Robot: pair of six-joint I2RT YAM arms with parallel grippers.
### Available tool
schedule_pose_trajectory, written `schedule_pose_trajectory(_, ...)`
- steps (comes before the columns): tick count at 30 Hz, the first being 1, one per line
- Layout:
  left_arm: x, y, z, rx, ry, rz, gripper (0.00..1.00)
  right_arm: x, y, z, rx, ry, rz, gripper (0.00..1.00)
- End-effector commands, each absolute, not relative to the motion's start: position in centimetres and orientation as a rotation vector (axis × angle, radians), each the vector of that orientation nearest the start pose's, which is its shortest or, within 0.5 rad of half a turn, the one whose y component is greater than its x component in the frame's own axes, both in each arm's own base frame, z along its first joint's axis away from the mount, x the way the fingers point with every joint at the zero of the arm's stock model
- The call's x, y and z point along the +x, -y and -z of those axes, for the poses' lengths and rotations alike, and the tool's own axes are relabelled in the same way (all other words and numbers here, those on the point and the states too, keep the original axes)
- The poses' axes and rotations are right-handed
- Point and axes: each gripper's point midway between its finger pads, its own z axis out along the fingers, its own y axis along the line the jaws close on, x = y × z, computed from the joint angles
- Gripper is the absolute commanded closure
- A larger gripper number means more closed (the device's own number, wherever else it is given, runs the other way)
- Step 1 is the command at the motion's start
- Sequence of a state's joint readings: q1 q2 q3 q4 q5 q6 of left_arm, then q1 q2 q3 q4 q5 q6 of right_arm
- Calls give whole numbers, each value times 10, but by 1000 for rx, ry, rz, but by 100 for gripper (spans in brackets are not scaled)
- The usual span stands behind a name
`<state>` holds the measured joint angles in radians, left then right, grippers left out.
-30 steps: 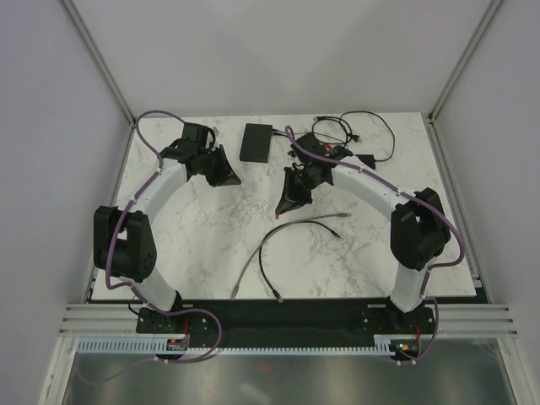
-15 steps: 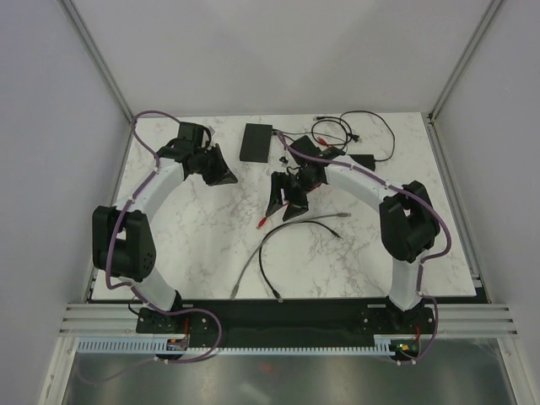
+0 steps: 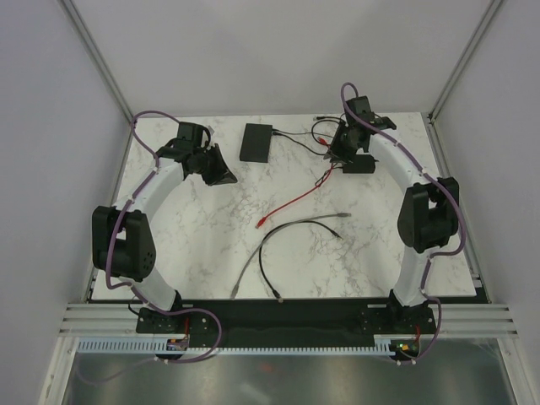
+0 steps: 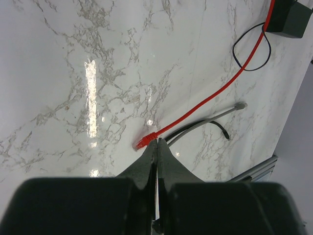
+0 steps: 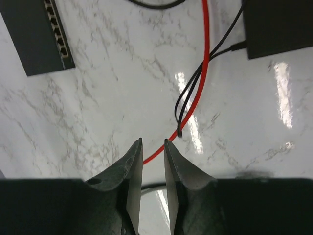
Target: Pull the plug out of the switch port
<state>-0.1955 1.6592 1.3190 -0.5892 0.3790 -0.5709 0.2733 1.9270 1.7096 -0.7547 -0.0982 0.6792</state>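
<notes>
The switch (image 3: 256, 142) is a flat black box at the back of the table; the right wrist view shows its row of sockets (image 5: 58, 33) at top left. The red cable (image 3: 295, 199) lies loose on the marble, its plug (image 3: 261, 224) free and far from the switch. In the left wrist view that plug (image 4: 145, 141) rests just beyond my left gripper (image 4: 157, 142), which is shut and holds nothing. My right gripper (image 5: 152, 142) hovers above the red cable (image 5: 204, 73) with its jaws a little apart and nothing between them; from above it (image 3: 335, 153) is right of the switch.
A black power adapter (image 3: 364, 162) with thin black cords (image 3: 371, 126) sits at the back right. A grey cable (image 3: 295, 228) and a black cable (image 3: 263, 261) lie near the front centre. My left gripper (image 3: 221, 171) hangs left of the switch.
My right gripper opened and let go of the red cable, whose plug dropped onto the table. That arm then swung back and right, toward the adapter. The left arm barely moved.
</notes>
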Motion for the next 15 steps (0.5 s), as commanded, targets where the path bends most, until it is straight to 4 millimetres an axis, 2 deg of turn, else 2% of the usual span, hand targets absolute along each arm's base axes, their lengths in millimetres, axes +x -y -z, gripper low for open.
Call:
schedule_pose_trajectory(1,380,162,-151,-261,-2547,793,98,481,-145,-137,609,-2484,-391,69)
schedule_pose_trajectory(4,381,162,-150,-263,-2548,792,98,499,-139,-120,587,-2499,-400,62)
schedule_pose_trajectory(9,381,162,-148,-263,-2553,791,98,529,-141,-103,450,-2473,-362,62)
schedule_pose_trajectory(15,380,162,-147,-264,-2556,791,98,548,-130,-84,348,-2467,-245,61)
